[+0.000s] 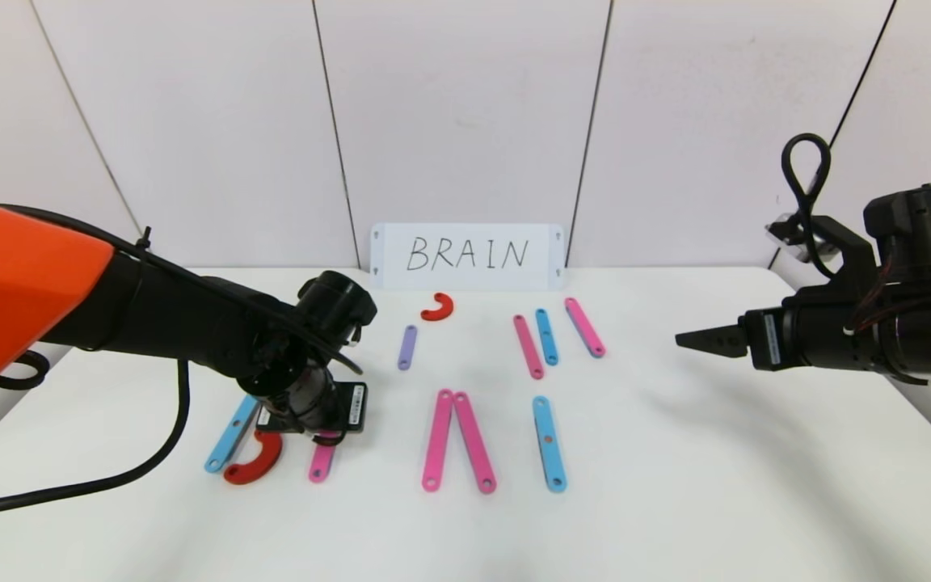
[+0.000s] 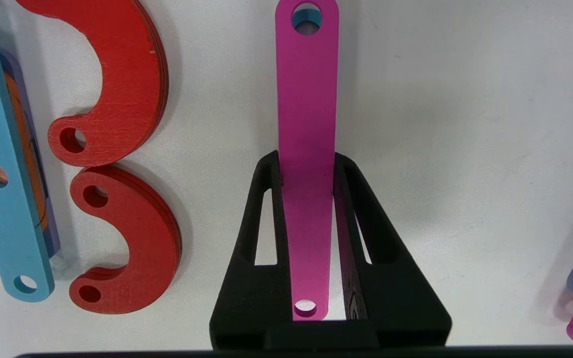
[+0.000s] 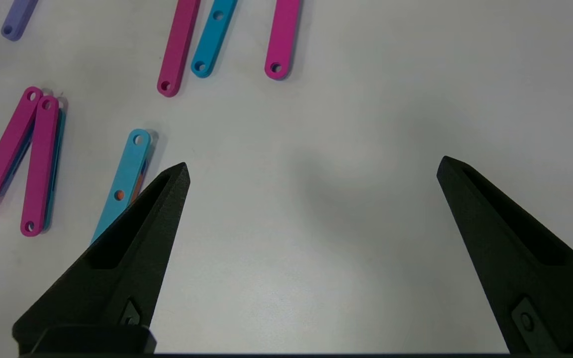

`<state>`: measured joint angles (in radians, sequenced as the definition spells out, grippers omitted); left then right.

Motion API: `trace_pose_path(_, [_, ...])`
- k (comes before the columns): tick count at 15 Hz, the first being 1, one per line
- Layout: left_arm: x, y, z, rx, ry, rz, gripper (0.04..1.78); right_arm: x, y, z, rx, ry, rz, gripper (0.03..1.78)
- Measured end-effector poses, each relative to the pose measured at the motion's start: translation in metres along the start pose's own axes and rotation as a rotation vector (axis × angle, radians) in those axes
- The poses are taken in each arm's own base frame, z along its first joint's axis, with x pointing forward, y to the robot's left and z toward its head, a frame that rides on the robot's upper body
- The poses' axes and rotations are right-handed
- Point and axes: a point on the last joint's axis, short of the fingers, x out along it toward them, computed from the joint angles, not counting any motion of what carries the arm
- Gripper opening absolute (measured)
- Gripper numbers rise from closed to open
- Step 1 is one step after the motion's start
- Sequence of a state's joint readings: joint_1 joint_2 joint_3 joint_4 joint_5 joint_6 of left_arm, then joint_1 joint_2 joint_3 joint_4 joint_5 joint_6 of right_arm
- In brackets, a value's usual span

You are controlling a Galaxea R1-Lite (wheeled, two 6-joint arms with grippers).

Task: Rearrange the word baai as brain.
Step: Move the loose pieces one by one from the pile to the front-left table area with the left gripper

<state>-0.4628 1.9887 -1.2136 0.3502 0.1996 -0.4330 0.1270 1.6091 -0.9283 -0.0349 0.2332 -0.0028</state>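
The word lies across the front of the white table (image 1: 676, 485). Its left letter is a blue strip (image 1: 231, 434) with red curved pieces (image 1: 254, 461) beside it. My left gripper (image 1: 324, 427) is low over the spot just right of them, shut on a pink strip (image 1: 322, 462). In the left wrist view the fingers (image 2: 266, 199) clamp both edges of that pink strip (image 2: 306, 89), close to the tabletop. To its right lie two pink strips (image 1: 456, 440) forming a narrow peak, then one blue strip (image 1: 549, 443). My right gripper (image 1: 688, 339) hovers open at the right, holding nothing.
A white card reading BRAIN (image 1: 467, 255) leans on the back wall. In front of it lie a red curve (image 1: 439, 307), a purple strip (image 1: 407, 347), and pink (image 1: 528, 346), blue (image 1: 546, 336) and pink (image 1: 584, 326) strips.
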Motion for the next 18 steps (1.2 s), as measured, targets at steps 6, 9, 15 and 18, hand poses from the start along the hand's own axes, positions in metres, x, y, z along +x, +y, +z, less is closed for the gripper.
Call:
trace_pose_path(6, [0.0, -0.001, -0.001, -0.007, 0.003, 0.0, 0.69, 0.0, 0.0, 0.0, 0.0, 0.0, 0.0, 1.74])
trace_pose_path(9, [0.0, -0.001, -0.001, -0.006, 0.002, -0.001, 1.19, 0.001, 0.0, 0.0, 0.0, 0.002, 0.001, 1.74])
trace_pose_path(15, [-0.007, -0.009, 0.002, 0.006, -0.031, -0.031, 1.73, 0.001, 0.0, 0.0, -0.001, 0.002, 0.001, 1.74])
trace_pose_path(18, [-0.019, -0.014, 0.013, 0.011, -0.084, -0.063, 1.73, 0.001, 0.0, 0.0, 0.0, 0.002, 0.0, 1.74])
